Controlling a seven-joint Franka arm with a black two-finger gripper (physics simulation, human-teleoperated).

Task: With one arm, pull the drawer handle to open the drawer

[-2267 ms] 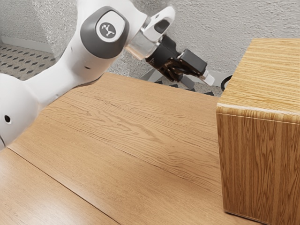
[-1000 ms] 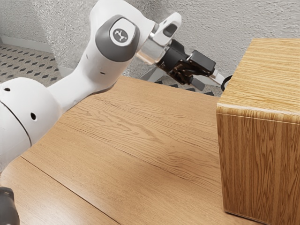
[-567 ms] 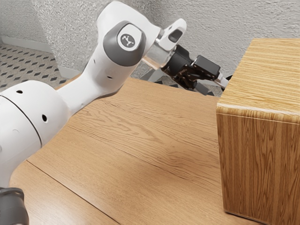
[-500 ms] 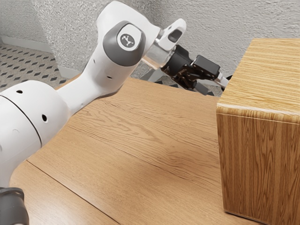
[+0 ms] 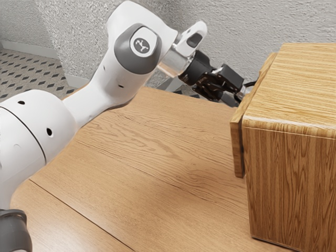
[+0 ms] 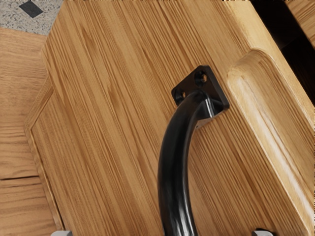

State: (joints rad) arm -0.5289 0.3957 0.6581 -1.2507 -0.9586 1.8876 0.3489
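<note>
Pincer [image 5: 243,91], grip I cannot tell, sits at the black handle [image 6: 179,162] to pull the ajar drawer [image 5: 238,142] farther out.

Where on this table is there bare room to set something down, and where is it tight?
Free: the wide tabletop between the arm and the cabinet, ahead of the drawer front, which stands slightly out. The cabinet's top is bare too. Crowded: at the handle, where the gripper sits.
</note>
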